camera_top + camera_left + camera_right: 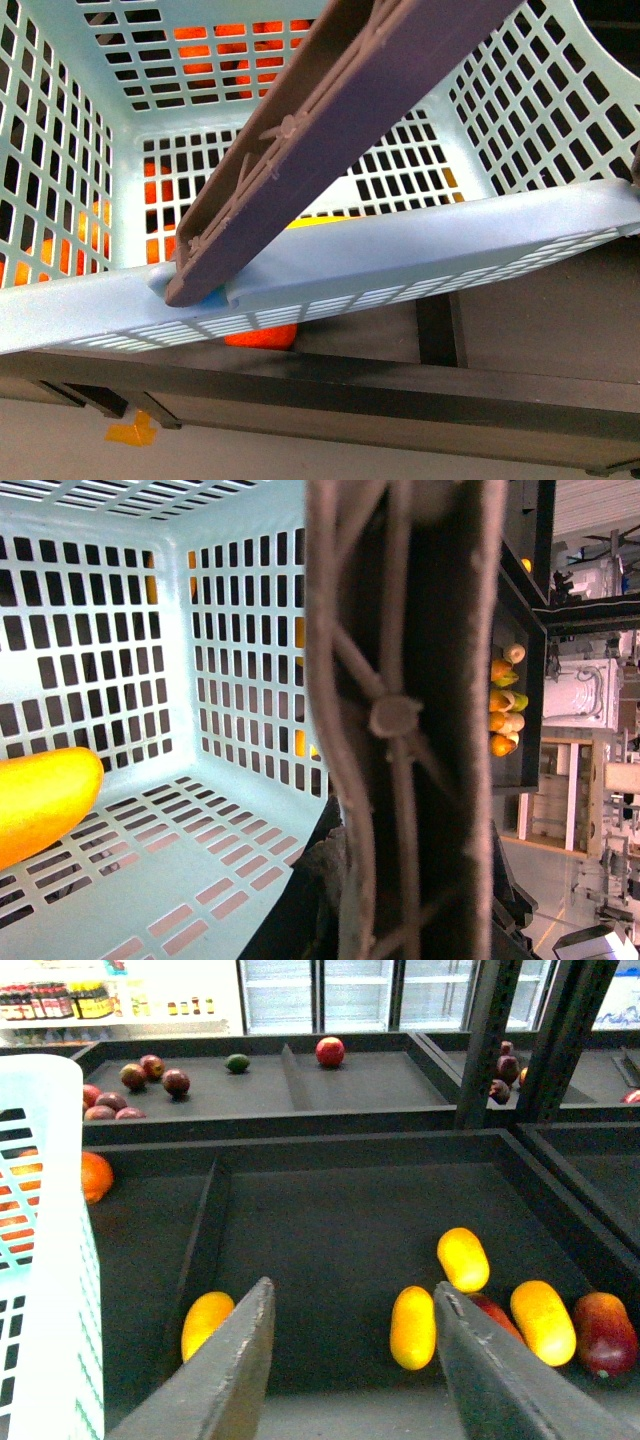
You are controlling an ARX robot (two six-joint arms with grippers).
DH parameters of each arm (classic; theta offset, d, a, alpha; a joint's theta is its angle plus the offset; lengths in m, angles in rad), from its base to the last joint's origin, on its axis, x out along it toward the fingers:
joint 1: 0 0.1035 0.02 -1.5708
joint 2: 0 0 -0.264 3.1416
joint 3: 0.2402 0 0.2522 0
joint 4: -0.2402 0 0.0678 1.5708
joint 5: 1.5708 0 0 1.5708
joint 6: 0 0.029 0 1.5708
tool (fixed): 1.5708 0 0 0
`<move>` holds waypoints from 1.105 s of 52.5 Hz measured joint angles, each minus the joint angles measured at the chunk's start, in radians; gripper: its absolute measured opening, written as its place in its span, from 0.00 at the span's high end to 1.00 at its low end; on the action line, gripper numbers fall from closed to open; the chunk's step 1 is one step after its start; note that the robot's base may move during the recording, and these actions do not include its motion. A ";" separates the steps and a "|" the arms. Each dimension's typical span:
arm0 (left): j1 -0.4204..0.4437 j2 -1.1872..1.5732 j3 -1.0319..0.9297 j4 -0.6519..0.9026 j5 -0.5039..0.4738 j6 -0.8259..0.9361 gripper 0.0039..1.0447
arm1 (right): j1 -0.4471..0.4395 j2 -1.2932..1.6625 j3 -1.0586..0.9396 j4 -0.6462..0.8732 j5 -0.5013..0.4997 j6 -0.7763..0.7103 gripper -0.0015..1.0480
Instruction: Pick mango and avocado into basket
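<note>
1. Front view: a teal basket [450,250] fills the picture, very near the camera. One brown handle [300,130] lies slantwise across its open top. Orange fruits [215,40] show through the lattice on the far side and on the left. Neither arm appears here.
2. Left wrist view: the camera looks into the basket past the handle, which is close and blurred. A mango [40,800], yellow shading to orange, sits low inside, just above the slotted floor. Only one end of it shows, so I cannot tell whether it rests there or is gripped.
3. The left end effector is not clearly shown. Dark shapes sit below the handle, and I cannot tell whether it is released or clenched.
4. Right wrist view: the right end effector [355,1290] is released. Its two dark fingers [235,1360] are spread wide and hold nothing. It hangs over a dark tray [330,1220] beside the basket's wall.
5. In that tray lie spare yellow mangoes [413,1327] and a red fruit [605,1332]. An orange [95,1175] lies near the basket.
6. A farther tray holds a red apple [330,1051] and one small dark green fruit [237,1062]. It is too small to tell whether it is the avocado.
7. Judgement: the mango half looks done or nearly done. No avocado shows inside the basket, so finding, grasping and carrying it appears left to do.
</note>
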 joint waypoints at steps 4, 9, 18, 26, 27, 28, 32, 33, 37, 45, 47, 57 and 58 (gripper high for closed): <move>0.000 0.000 0.000 0.000 0.000 0.000 0.96 | 0.000 0.000 0.000 0.000 0.000 0.000 0.42; 0.000 0.000 0.000 0.000 -0.001 0.000 0.96 | 0.000 0.000 0.000 0.000 0.000 0.000 0.29; 0.000 0.000 0.000 0.000 -0.001 0.000 0.96 | 0.000 -0.001 0.000 0.000 0.001 0.000 0.08; -0.011 0.000 0.000 0.000 0.021 -0.001 0.96 | -0.002 -0.005 -0.001 0.000 0.000 0.000 0.08; -0.011 0.000 0.000 0.000 0.022 -0.005 0.96 | -0.002 -0.005 -0.001 0.000 0.000 0.000 0.08; -0.011 0.000 0.000 0.000 0.021 -0.007 0.96 | -0.002 -0.004 -0.001 0.000 0.000 0.000 0.08; -0.009 0.001 0.000 0.000 0.015 -0.010 0.96 | -0.002 -0.004 -0.002 0.000 0.000 0.000 0.08; -0.009 0.001 0.002 0.000 0.013 -0.007 0.96 | -0.002 -0.005 -0.002 0.000 0.000 0.000 0.08; -0.008 0.001 0.002 0.000 0.004 -0.004 0.96 | -0.002 -0.005 -0.003 0.000 0.001 0.000 0.08; 0.000 0.001 0.002 0.000 -0.005 0.000 0.96 | -0.001 -0.004 -0.005 0.000 -0.001 0.000 0.08; 0.000 0.001 0.002 0.000 -0.010 0.001 0.96 | -0.002 -0.003 -0.007 -0.001 -0.003 0.000 0.08; 0.000 0.001 0.002 0.000 0.006 0.001 0.96 | -0.002 -0.005 -0.008 -0.001 -0.003 0.000 0.08; 0.000 0.001 0.002 0.000 0.006 0.001 0.96 | -0.002 -0.005 -0.008 -0.001 -0.003 0.000 0.08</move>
